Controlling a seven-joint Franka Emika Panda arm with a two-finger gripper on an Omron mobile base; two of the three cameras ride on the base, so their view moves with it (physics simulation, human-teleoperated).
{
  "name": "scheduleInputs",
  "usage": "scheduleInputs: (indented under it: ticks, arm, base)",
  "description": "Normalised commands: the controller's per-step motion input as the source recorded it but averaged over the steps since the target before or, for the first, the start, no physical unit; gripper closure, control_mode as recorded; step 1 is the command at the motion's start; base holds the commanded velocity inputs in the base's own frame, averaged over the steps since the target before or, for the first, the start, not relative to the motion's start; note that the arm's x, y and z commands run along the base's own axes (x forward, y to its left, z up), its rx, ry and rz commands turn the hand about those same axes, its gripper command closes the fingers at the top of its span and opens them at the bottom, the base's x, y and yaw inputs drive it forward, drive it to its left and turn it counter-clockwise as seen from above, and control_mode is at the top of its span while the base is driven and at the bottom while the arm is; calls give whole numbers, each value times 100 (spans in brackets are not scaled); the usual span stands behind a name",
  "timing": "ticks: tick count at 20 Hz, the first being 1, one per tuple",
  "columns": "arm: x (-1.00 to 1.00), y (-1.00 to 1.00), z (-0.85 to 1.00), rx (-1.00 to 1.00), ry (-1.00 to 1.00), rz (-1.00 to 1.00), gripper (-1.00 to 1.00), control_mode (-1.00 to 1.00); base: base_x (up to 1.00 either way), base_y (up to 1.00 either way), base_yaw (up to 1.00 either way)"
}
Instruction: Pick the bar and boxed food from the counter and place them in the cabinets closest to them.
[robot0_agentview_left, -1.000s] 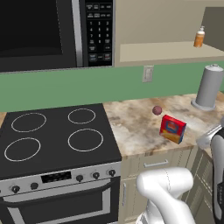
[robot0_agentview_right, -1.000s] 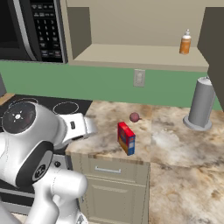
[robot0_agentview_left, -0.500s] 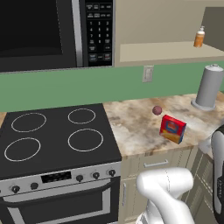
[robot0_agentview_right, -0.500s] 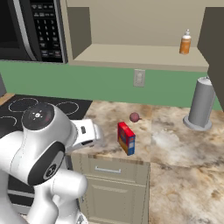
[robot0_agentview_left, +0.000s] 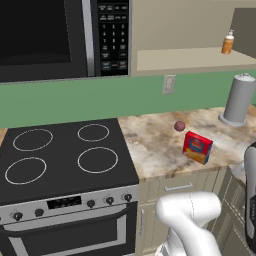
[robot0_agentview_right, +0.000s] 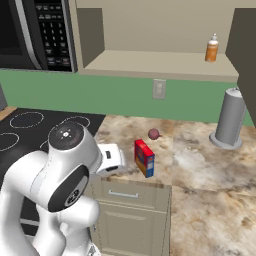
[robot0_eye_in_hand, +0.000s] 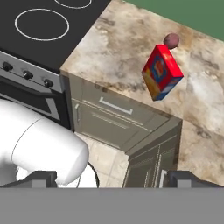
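The boxed food (robot0_agentview_left: 197, 147) stands upright on the counter (robot0_agentview_left: 155, 150), just in front of a small dark-red ball (robot0_agentview_left: 179, 126). The gripper (robot0_eye_in_hand: 109, 179) hangs wide open and empty, above the floor before the counter's drawers, well apart from the carton.

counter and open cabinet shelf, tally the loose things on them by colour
red: 2, the boxed food and the small dark-red ball on the counter
grey: 1, the tall canister
orange: 1, the bottle on the cabinet shelf
total: 4
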Motion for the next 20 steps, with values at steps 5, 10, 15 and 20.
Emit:
scheduleInputs:
  ticks: [5, 10, 15, 20]
  arm:
    - [2, -12, -35, 0, 0, 0, -100, -100]
    - [9, -8, -32, 0, 0, -1, -100, -100]
    - [16, -3, -30, -1, 0, -1, -100, -100]
    - [19, -1, -28, -1, -1, -1, -100, -100]
  base:
    - [0, 0, 0]
    - [0, 0, 0]
    - [0, 0, 0]
    - [0, 0, 0]
